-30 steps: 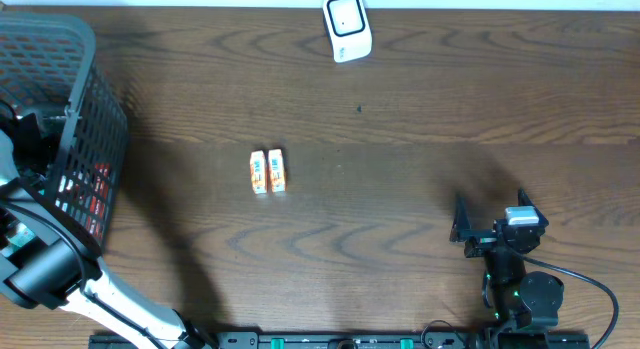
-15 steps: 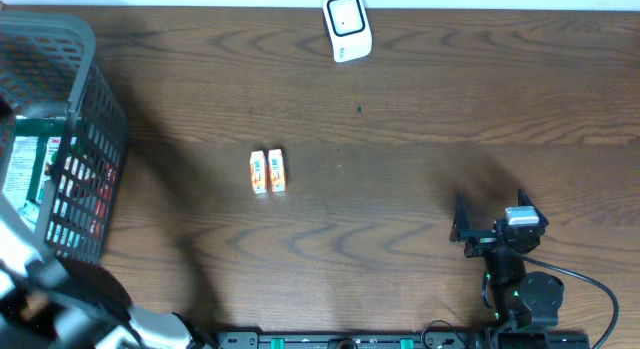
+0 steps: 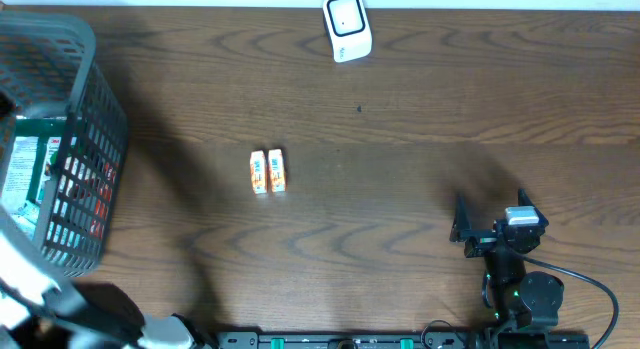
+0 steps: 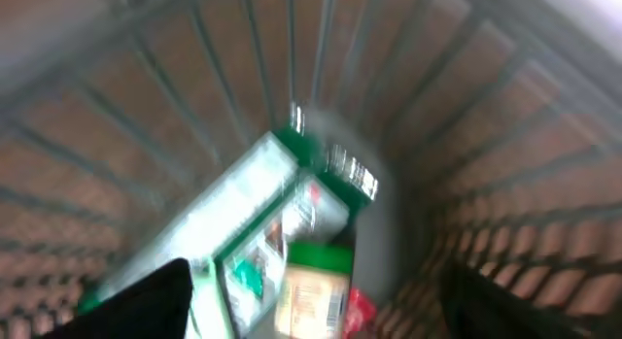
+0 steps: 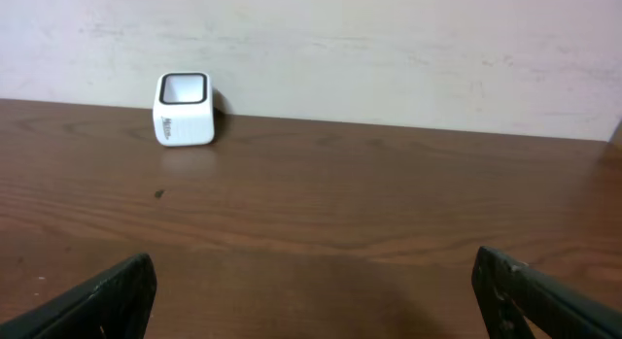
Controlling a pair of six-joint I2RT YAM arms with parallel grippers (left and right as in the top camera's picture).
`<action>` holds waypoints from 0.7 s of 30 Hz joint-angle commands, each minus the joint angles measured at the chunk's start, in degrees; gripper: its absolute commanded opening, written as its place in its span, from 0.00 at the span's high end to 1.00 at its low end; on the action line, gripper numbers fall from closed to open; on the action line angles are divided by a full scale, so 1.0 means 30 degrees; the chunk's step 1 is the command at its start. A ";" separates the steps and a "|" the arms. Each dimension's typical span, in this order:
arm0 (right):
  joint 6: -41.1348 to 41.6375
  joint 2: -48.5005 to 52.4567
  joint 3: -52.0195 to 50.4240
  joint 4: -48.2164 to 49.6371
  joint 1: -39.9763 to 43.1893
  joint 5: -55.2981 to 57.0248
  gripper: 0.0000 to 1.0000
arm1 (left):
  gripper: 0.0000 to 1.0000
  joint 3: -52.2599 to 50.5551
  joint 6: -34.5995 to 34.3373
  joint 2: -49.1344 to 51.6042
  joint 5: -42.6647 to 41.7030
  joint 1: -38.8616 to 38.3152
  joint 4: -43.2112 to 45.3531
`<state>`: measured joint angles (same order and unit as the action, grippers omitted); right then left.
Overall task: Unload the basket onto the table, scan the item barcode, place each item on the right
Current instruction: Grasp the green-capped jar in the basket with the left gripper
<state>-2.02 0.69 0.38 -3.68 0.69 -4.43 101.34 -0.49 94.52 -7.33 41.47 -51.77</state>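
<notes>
Just changed: left gripper rises above basket, wide, empty.
Right gripper: wide, idle.
Meaning: box below ungrasped; scan pending.

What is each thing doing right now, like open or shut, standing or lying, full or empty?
Left fingers, open, holding nothing, above the basket's inside.
Right fingers, open, holding nothing.
Basket, upright, with packages inside.
Green and white box, inside the basket.
Two orange packets, lying side by side on the table, untouched.
Scanner, standing at the table's far edge.
</notes>
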 commanded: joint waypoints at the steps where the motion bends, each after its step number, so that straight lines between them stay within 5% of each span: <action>1: 0.0233 -0.0102 -0.0022 -0.0080 0.0066 0.0022 0.01 | 0.17 -0.0350 -0.0146 0.1668 -0.0022 0.0066 -0.0918; 8: 0.0233 -0.0102 -0.0022 -0.0080 0.0066 0.0022 0.01 | 0.16 -0.0350 0.2586 0.5668 -0.2732 0.0066 -0.2951; 16: 0.0233 -0.0102 -0.0022 -0.0080 0.0066 0.0022 0.01 | 0.16 -0.0350 0.2805 0.9194 -0.2761 0.0066 -0.4131; 19: 0.0233 -0.0102 -0.0022 -0.0080 0.0066 0.0022 0.01 | 0.18 -0.0350 0.2805 0.9857 -0.2739 0.0087 -0.4299; 21: 0.0233 -0.0102 -0.0022 -0.0080 0.0066 0.0022 0.01 | 0.29 -0.0350 0.2798 0.9967 -0.2688 0.0080 -0.4226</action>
<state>-2.02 0.69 0.38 -3.68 0.69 -4.43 100.14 6.74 123.98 -14.74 41.47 -64.31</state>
